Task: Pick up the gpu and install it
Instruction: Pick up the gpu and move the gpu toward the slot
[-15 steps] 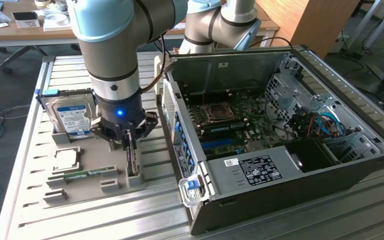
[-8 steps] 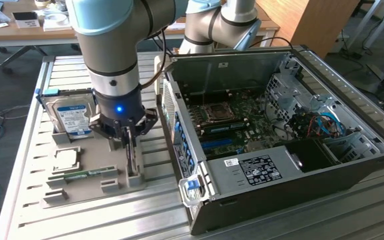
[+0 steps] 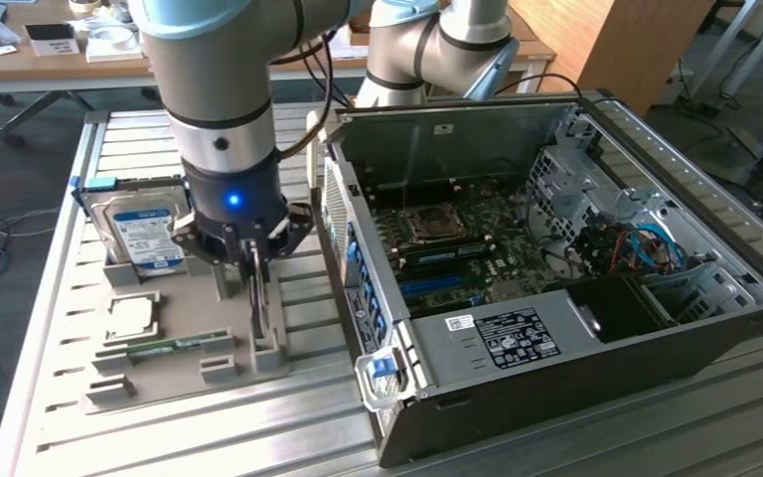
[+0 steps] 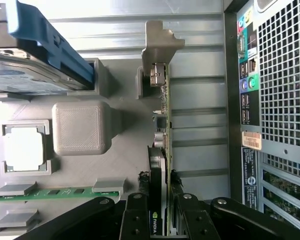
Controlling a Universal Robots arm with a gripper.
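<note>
One gripper (image 3: pixel 257 266) hangs straight down over the grey holder tray (image 3: pixel 186 290), a blue light glowing on the wrist above it.

- Gripper state: in the wrist view both fingers (image 4: pixel 138 212) press on opposite faces of the gpu (image 4: pixel 163 150), so the card is pinched between them. It is a narrow grip, with the fingers close together.
- Gpu: stands on its long edge in a slot of the tray and has not been lifted out. Its silver bracket (image 4: pixel 157 42) is at the end far from the fingers, beside a grey post of the tray. In the exterior view the card is a thin dark blade at six o'clock from the gripper body.
- Other parts in the tray, clock bearings taken from the gripper in the exterior view: blue-labelled hard drive (image 3: pixel 147 237) at ten o'clock, propped upright; processor chip (image 3: pixel 131 318) at eight o'clock, lying flat; green memory stick (image 3: pixel 170 348) at seven o'clock, resting in its cradle.
- Computer case (image 3: pixel 699 328): at three o'clock, lying on its side with the panel off and the motherboard (image 3: pixel 468 224) exposed. Its perforated rear panel (image 4: pixel 282 75) sits just beside the tray.
- Everything rests on a slatted metal table (image 3: pixel 223 427).
</note>
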